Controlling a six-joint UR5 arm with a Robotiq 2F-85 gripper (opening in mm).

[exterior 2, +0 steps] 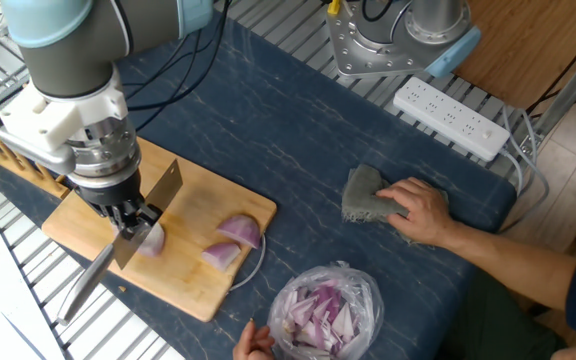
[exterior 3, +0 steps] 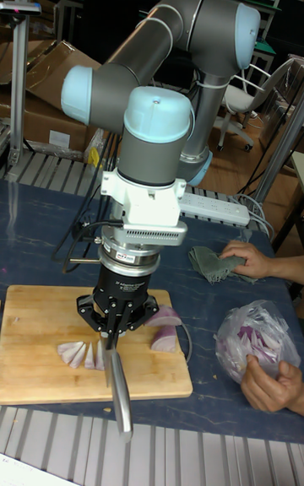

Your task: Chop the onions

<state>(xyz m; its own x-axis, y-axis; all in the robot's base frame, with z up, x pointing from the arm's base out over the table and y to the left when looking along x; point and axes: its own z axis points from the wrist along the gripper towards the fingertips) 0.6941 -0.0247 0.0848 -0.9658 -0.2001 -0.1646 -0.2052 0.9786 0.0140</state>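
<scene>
Gripper (exterior 3: 111, 341): fingers clamped on the grip of a knife (exterior 2: 143, 215), set low over the left part of a wooden cutting board (exterior 2: 193, 195).

Knife: broad steel blade, long axis running from the board's near-left edge up toward its far middle in the fixed view; handle (exterior 3: 121, 397) projects toward the table's near edge in the tall fixed view. Blade stands on edge, touching the onion piece beneath the tool.

Onions, three lots, all on the board:
- cut piece (exterior 2: 151, 240) directly under the blade, pale flesh showing; in the tall fixed view it reads as a fan of thin wedges (exterior 3: 80, 354), points meeting upward.
- domed half (exterior 2: 240, 229) toward the board's right end, purple skin up, well apart from the knife.
- smaller wedge (exterior 2: 222, 255) just beside that half, nearer the board's front edge, long axis roughly across the board.

Clear plastic bag (exterior 2: 326, 305) of chopped bits: on the blue mat, off the board, steadied by a person's hand (exterior 3: 268, 387).

Grey cloth (exterior 2: 366, 196): under the person's other hand (exterior 2: 421, 208).

Power strip (exterior 2: 450, 118): far side of table.
</scene>
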